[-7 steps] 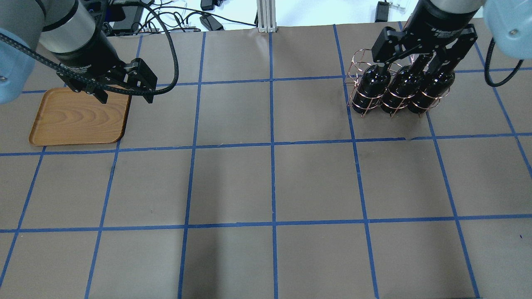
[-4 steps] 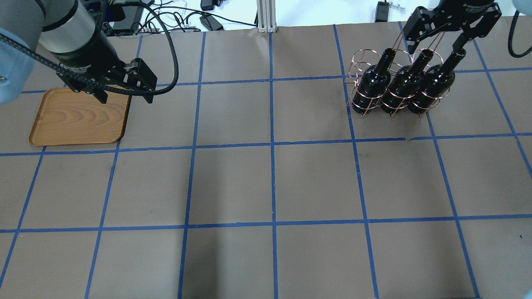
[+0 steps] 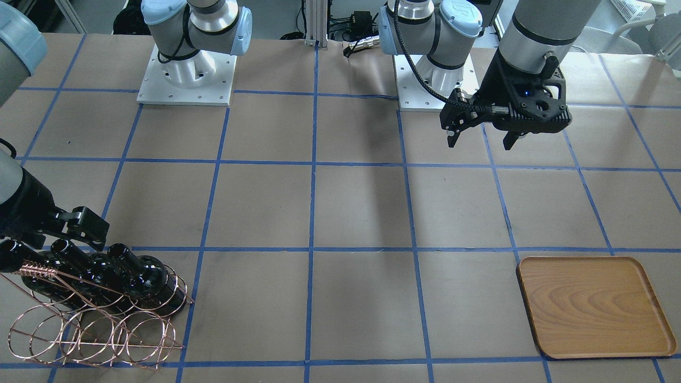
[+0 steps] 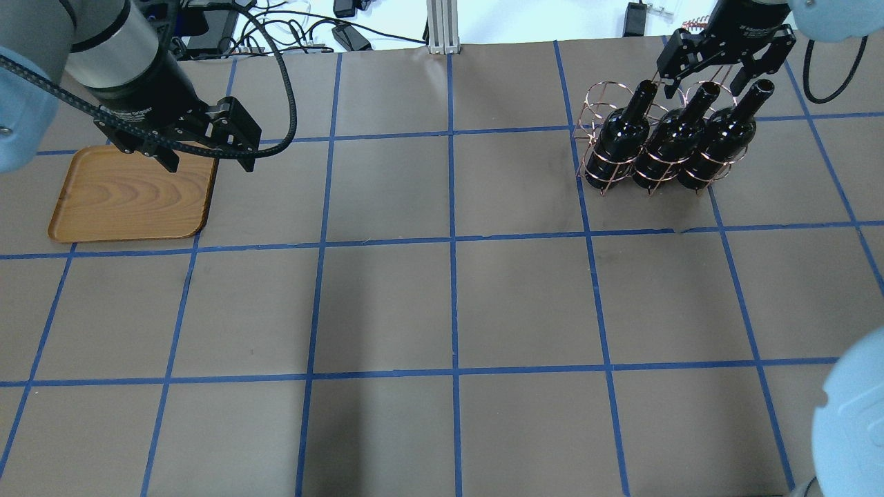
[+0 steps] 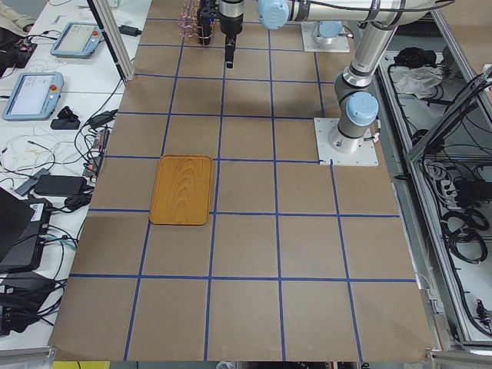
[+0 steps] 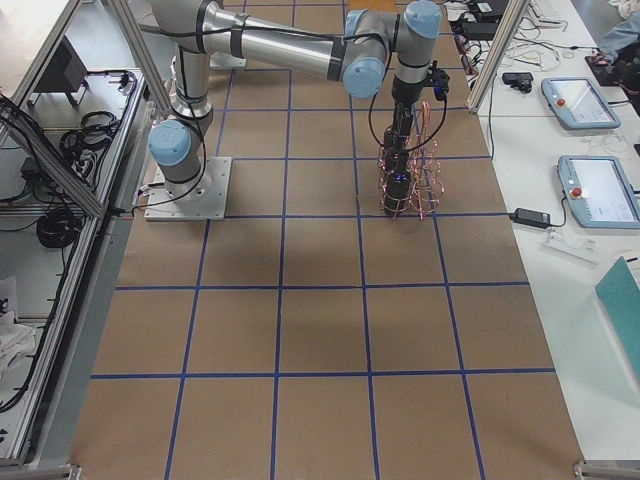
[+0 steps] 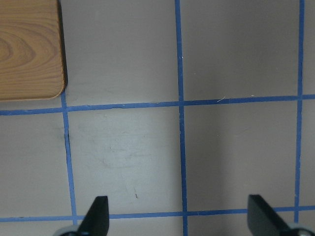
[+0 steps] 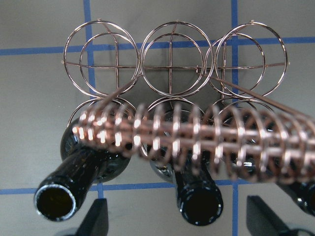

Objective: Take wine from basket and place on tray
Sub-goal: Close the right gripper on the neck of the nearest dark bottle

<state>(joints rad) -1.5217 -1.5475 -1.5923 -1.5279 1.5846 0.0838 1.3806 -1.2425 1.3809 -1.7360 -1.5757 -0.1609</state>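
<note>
Wine (image 4: pixel 673 148): three bottles upright in basket (image 8: pixel 206 135), far-right corner of counter (image 4: pixel 449 304). Glass likely heavy, slick, breakable; grip neck under lip. Right gripper (image 4: pixel 704 77) spread wide above necks; left gripper (image 4: pixel 209 164) spread, empty, near tray (image 4: pixel 117 200).

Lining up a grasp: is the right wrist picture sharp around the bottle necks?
Right wrist view: the coiled-wire handle is blurred, too near the lens, crossing over the three wine bottles; the middle bottle has a sharp mouth. Overhead view: bottles crisp, small glints only.
</note>
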